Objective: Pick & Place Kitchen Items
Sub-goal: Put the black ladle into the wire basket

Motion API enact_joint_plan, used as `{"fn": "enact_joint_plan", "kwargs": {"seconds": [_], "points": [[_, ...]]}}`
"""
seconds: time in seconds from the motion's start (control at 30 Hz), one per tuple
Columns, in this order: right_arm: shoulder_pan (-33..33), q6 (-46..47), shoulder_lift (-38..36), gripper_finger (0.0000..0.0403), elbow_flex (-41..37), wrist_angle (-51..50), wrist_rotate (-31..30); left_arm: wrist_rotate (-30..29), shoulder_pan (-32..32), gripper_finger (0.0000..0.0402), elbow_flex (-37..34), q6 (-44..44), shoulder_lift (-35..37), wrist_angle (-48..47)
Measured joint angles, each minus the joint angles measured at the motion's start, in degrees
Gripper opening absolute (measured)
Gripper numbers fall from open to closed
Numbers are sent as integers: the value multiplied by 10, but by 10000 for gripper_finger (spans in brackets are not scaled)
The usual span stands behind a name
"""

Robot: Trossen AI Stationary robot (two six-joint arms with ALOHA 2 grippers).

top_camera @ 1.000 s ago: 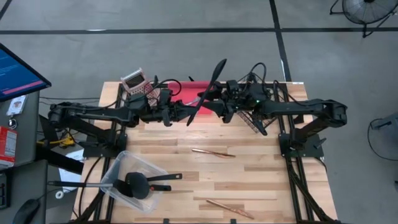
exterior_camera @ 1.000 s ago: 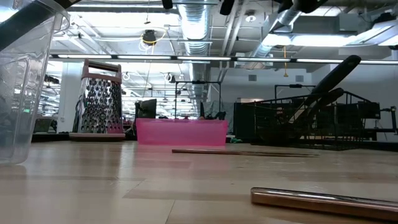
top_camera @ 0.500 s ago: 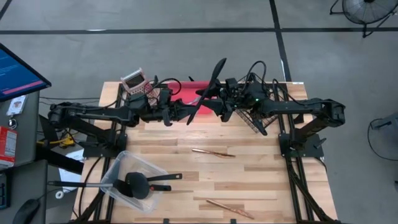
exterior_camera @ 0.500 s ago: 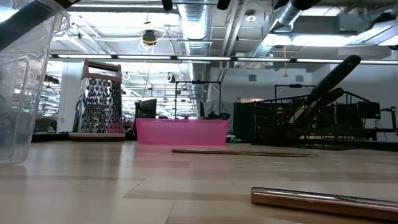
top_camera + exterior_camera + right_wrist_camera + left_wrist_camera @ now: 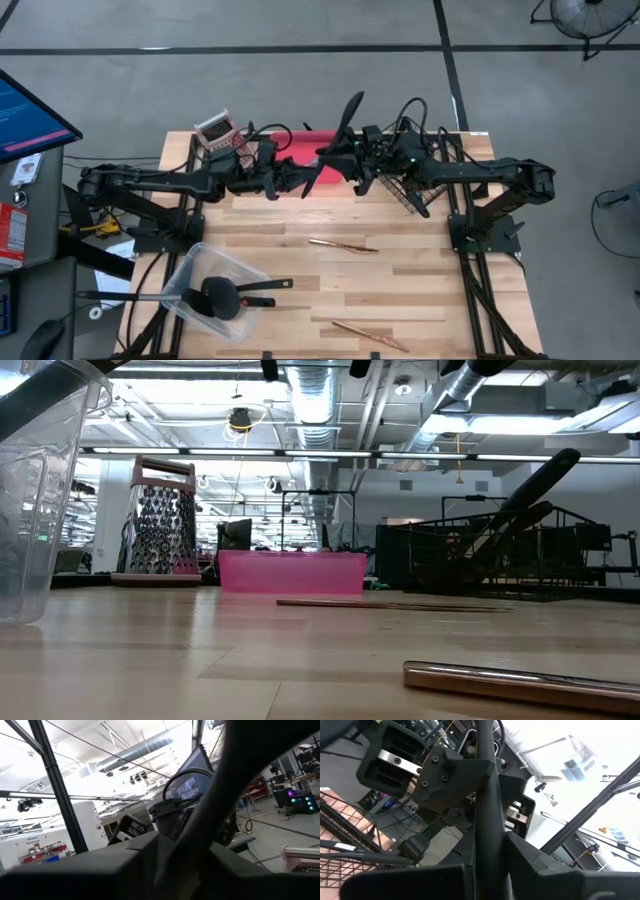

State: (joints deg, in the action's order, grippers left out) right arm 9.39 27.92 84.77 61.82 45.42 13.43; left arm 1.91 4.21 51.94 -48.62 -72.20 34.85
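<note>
Utensils: 2 copper pieces (image 5: 343,245) on table | 1 black spatula (image 5: 333,148) held by both grippers

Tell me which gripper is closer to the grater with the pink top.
Left. The left gripper is raised just beside the grater at the table's back edge; the right gripper is slightly farther off, right beside the left one.

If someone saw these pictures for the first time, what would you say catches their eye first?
Probably the long black utensil held up over the table's far edge, where the left gripper and right gripper meet, both apparently shut on it. Next, the pink tray below them, and the clear container with a black ladle at the near left.
</note>
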Motion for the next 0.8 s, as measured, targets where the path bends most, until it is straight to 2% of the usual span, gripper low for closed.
{"fn": "enact_joint_plan", "kwargs": {"seconds": [0.1,0.17,0.8], "points": [[0,6,0,71,0,1,1,1,0,52,0,4,0,1],[0,9,-2,51,0,4,1,4,0,52,0,5,2,4],[-2,32,-2,46,0,-17,-21,-5,0,57,0,2,0,-8]]}}
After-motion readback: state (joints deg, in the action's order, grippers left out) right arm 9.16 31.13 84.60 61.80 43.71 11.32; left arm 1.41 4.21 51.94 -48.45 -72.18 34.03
